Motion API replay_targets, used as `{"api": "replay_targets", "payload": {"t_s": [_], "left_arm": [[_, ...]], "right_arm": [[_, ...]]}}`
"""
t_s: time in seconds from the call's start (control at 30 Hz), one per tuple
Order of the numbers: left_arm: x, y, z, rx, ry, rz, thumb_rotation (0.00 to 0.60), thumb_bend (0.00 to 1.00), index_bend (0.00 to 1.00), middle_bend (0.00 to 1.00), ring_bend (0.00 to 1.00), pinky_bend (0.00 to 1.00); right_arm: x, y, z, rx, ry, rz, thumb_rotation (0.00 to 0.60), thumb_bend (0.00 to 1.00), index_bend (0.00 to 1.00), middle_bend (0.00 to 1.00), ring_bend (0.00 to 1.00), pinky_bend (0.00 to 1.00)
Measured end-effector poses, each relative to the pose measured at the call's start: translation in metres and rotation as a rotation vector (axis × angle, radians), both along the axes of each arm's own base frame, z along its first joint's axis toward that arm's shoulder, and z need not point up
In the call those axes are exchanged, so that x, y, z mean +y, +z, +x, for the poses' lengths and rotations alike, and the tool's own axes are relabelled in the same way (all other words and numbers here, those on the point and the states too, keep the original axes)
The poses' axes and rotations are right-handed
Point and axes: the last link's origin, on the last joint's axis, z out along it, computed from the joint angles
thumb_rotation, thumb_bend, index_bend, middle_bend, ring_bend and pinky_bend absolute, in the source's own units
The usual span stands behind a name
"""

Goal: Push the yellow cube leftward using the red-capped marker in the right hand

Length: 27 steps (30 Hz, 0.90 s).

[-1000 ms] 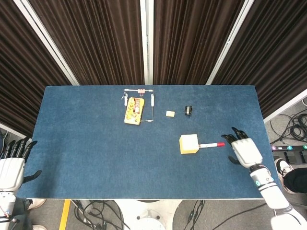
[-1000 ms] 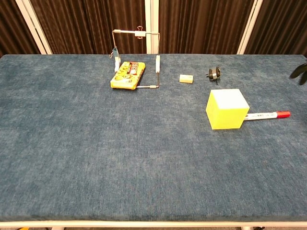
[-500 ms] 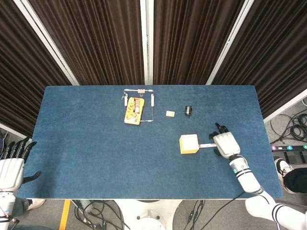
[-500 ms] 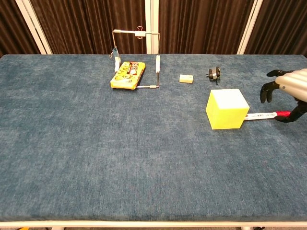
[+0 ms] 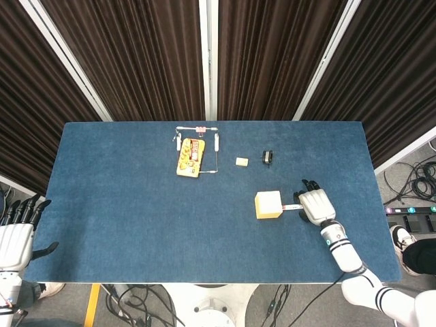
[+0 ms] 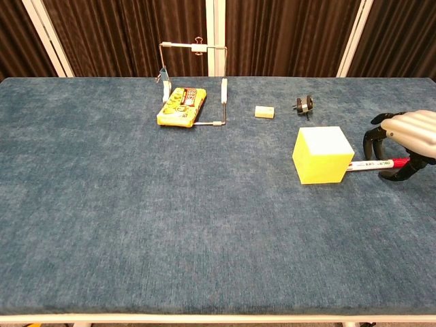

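The yellow cube (image 5: 268,204) (image 6: 323,154) sits right of the table's middle. The red-capped marker (image 5: 291,206) (image 6: 366,163) lies flat on the cloth, its white end touching the cube's right face and its red cap pointing right. My right hand (image 5: 315,206) (image 6: 409,136) arches over the cap end, fingers reaching down on the far side and the thumb on the near side; they straddle the marker without clamping it. My left hand (image 5: 17,235) hangs off the table's left edge with spread fingers, holding nothing.
A yellow toy box (image 5: 191,157) (image 6: 181,106) lies at the back inside a wire frame (image 5: 216,153) (image 6: 224,95). A small beige block (image 5: 242,161) (image 6: 264,112) and a black clip (image 5: 268,157) (image 6: 304,104) lie behind the cube. Blue cloth (image 5: 136,218) stretches left of the cube.
My right hand has moved left from the table's right side onto the marker's cap end and lowered its fingers around it. Cube and marker have not moved.
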Motion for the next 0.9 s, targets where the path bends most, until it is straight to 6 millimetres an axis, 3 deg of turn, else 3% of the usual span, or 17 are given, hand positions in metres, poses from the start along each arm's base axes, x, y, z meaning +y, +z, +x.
{"api": "replay_targets", "payload": {"t_s": [0.33,0.6,0.7,0.9], "left_arm": [[-0.003,0.003,-0.002,-0.001,0.004,0.007,0.600,0.03,0.19,0.15,0.10,0.07],[-0.003,0.002,-0.003,0.000,0.004,0.009,0.600,0.03,0.19,0.15,0.10,0.07],[-0.002,0.002,-0.002,0.002,0.001,0.006,0.600,0.03,0.19,0.15,0.10,0.07],[-0.003,0.002,-0.002,0.002,-0.002,0.009,0.600,0.03,0.19,0.15,0.10,0.07]], "right_arm": [[-0.005,-0.003,-0.002,-0.012,-0.013,-0.003,0.600,0.25,0.51,0.52,0.12,0.16],[-0.007,-0.002,-0.001,-0.013,-0.009,-0.002,0.600,0.38,0.60,0.59,0.17,0.20],[-0.008,0.002,-0.002,-0.015,-0.001,-0.010,0.600,0.44,0.64,0.62,0.20,0.22],[-0.005,0.023,-0.010,-0.004,0.013,-0.022,0.600,0.45,0.68,0.64,0.22,0.24]]}}
